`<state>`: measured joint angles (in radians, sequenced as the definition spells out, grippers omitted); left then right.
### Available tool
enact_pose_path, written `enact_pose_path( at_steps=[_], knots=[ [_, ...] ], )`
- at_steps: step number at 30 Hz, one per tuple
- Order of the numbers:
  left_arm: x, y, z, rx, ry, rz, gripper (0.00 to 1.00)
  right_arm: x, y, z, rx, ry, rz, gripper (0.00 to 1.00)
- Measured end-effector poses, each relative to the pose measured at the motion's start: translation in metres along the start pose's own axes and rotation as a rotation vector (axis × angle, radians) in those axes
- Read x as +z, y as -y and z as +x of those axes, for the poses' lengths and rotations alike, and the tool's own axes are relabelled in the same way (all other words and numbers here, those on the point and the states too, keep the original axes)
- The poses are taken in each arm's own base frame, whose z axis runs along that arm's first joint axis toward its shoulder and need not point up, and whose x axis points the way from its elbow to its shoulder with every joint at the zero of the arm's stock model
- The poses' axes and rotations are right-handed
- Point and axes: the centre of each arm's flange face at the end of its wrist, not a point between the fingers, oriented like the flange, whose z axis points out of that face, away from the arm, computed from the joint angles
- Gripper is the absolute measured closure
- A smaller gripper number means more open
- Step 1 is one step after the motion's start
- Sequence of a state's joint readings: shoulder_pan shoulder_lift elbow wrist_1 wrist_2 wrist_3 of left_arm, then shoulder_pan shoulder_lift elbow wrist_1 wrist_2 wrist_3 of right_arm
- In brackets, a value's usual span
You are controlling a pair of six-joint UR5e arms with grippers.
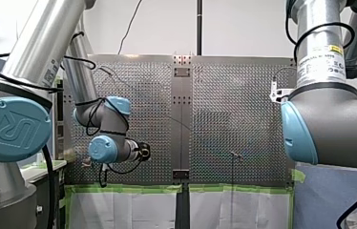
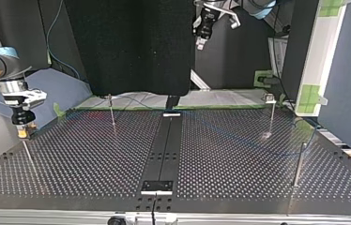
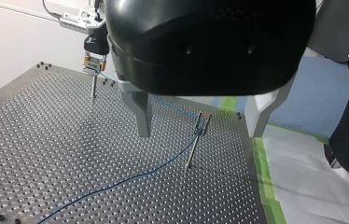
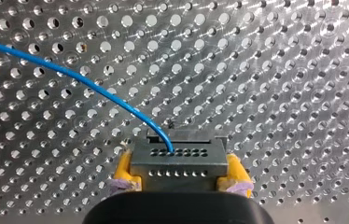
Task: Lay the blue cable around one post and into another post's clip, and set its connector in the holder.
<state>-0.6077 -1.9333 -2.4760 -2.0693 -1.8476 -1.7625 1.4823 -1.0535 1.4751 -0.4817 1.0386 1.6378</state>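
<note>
Two yellow pads (image 4: 125,170) of my right claw (image 4: 179,179) were clamped on the grey connector (image 4: 177,161) — the blue cable (image 4: 84,81) left one of its holes and curved off over the perforated counter (image 4: 280,70). In the left wrist view that cable ran on to the head of a slim post (image 3: 192,149), then trailed away across the holes. My left claw (image 3: 200,133) hung released, fingers (image 3: 142,116) wide apart, nothing between them — high above the counter.

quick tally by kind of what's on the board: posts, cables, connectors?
Upright posts: 4
Blue cable: 1
Connector: 1
Total: 6
</note>
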Motion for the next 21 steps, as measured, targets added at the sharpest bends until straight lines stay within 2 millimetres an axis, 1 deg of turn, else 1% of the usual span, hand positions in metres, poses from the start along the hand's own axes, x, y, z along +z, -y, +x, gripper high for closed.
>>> enact_pose_path(
  at_steps=[21],
  knots=[
    [0.0032, 0.0018, -0.0015, 0.005, -0.003, 0.002, 0.0, 0.0049, 0.0013, 0.0046, 0.012, -0.009, -0.009, 1.0]
  ],
)
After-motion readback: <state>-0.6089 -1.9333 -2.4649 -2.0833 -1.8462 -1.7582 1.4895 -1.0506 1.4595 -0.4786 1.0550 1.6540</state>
